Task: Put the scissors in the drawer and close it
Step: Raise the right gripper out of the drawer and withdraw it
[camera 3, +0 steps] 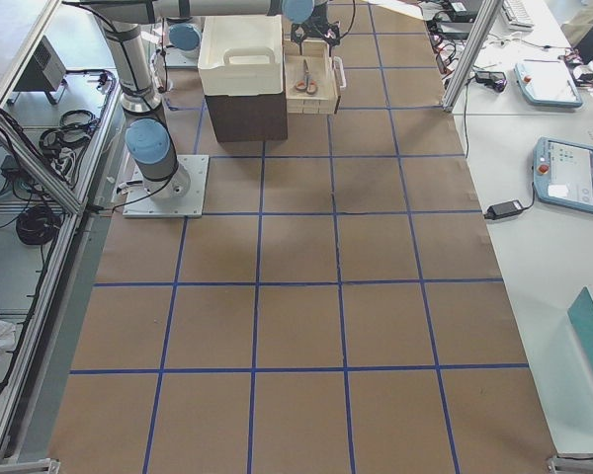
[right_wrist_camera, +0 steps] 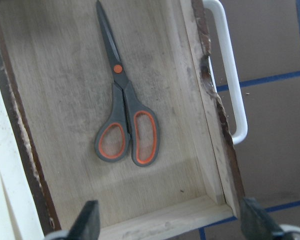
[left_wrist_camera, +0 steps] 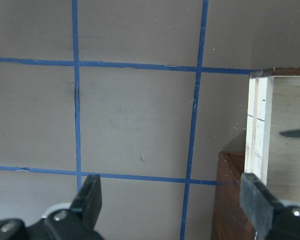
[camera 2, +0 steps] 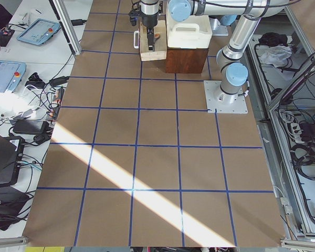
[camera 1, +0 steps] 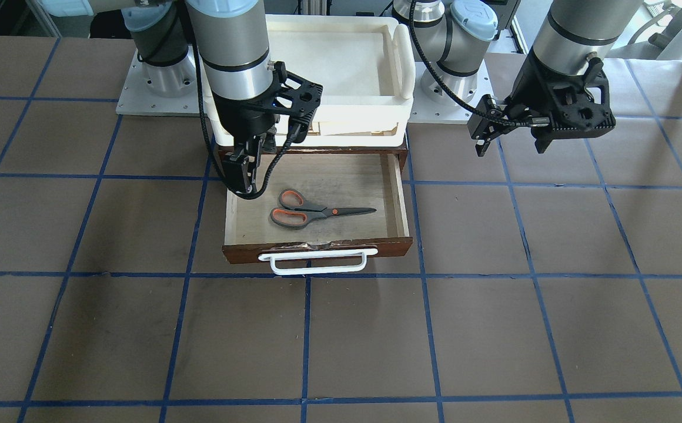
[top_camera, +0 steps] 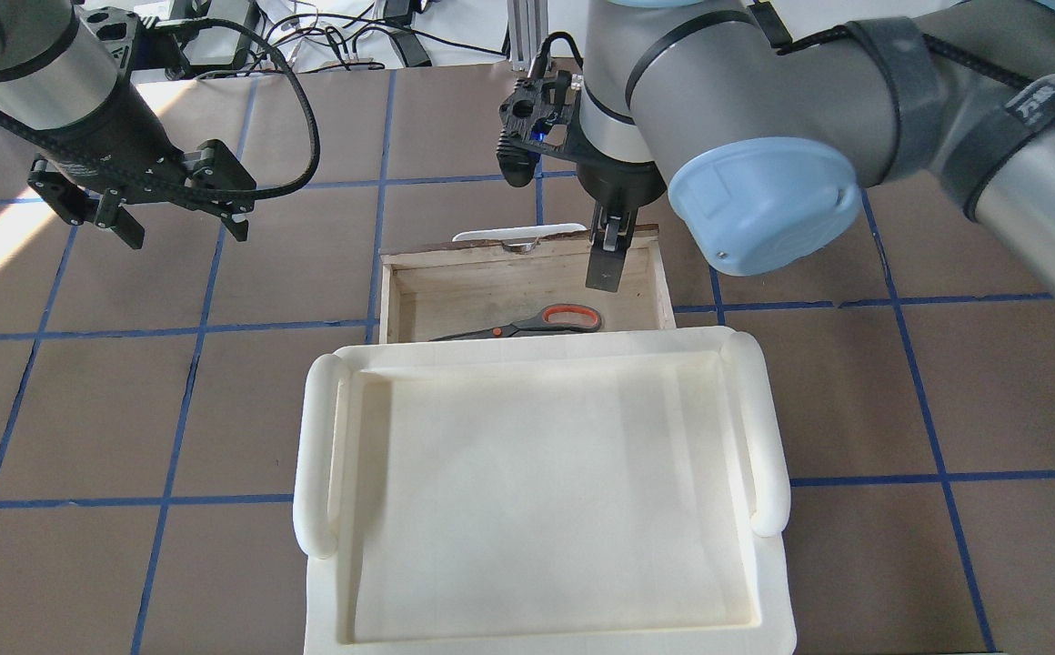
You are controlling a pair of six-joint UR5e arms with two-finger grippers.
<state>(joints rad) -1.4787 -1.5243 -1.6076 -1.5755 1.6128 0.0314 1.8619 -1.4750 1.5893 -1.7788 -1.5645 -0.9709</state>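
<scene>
The scissors (camera 1: 311,210), orange-and-grey handles and dark blades, lie flat on the pale floor of the open drawer (camera 1: 317,248), which is pulled out with its white bar handle (camera 1: 317,262) toward the camera. They also show in the overhead view (top_camera: 546,321) and the right wrist view (right_wrist_camera: 122,115). My right gripper (camera 1: 247,173) hangs open and empty just above the drawer's corner beside the scissor handles, not touching them. My left gripper (camera 1: 511,144) is open and empty, above the bare table well off to the drawer's side.
A cream-white plastic tray (top_camera: 537,509) sits on top of the dark wooden cabinet (camera 2: 186,60) that houses the drawer. The brown table has a grid of blue tape lines (camera 1: 306,329). Both arm bases stand behind the cabinet.
</scene>
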